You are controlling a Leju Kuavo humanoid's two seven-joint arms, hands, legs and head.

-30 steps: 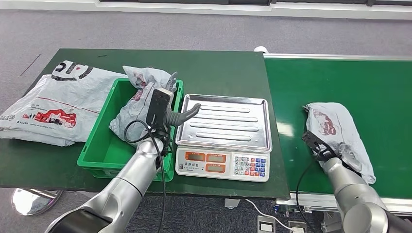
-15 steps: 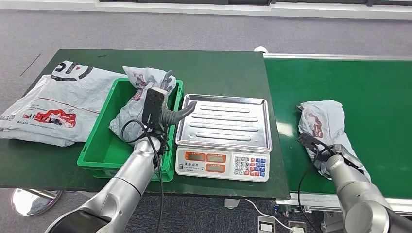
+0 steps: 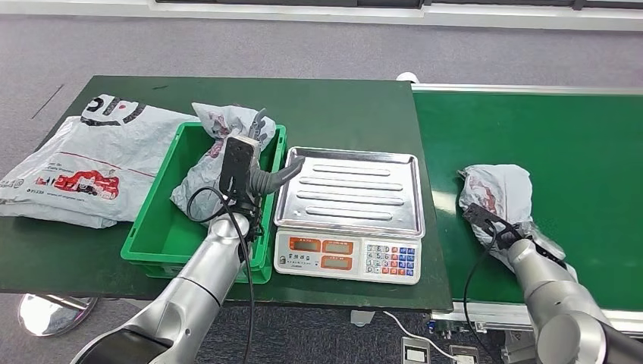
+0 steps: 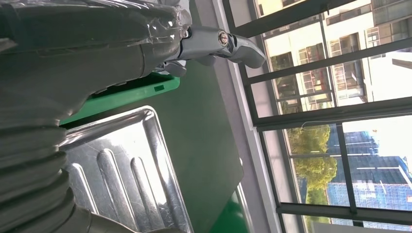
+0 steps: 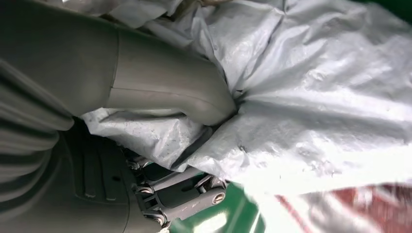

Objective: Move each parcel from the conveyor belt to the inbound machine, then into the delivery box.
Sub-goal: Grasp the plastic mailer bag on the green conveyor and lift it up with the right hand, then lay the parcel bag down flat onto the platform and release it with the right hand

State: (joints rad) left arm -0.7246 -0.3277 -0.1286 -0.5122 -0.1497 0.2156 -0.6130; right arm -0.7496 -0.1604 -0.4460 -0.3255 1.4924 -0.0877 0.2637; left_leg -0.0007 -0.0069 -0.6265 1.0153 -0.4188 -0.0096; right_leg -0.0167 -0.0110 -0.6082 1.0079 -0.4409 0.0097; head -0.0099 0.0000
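The grey plastic-wrapped parcel (image 3: 500, 199) on the green conveyor belt (image 3: 546, 136) is carrying a red and black print whose wording is too small to read. The right hand (image 3: 497, 227) is gripping this parcel at its near end; in the right wrist view the thick thumb (image 5: 170, 92) is pressing into the crumpled film (image 5: 301, 107) while the darker fingers (image 5: 180, 194) are curling under it, so the wrap is pinched between them.

The left hand (image 3: 254, 163) is hovering over the right rim of the green delivery box (image 3: 152, 220), fingers spread and holding nothing, its thumb reaching toward the steel tray of the inbound machine (image 3: 349, 189), a weighing scale with three orange displays and a coloured keypad whose characters are illegible. In the left wrist view one finger (image 4: 228, 43) is sticking out straight above the table's dark green top (image 4: 204, 136).

A second grey parcel (image 3: 216, 152) with the same red print is lying inside the delivery box, leaning on its far wall. A large flat courier bag (image 3: 83, 163) with red and black graphics, its text unreadable, is lying on the table left of the box.
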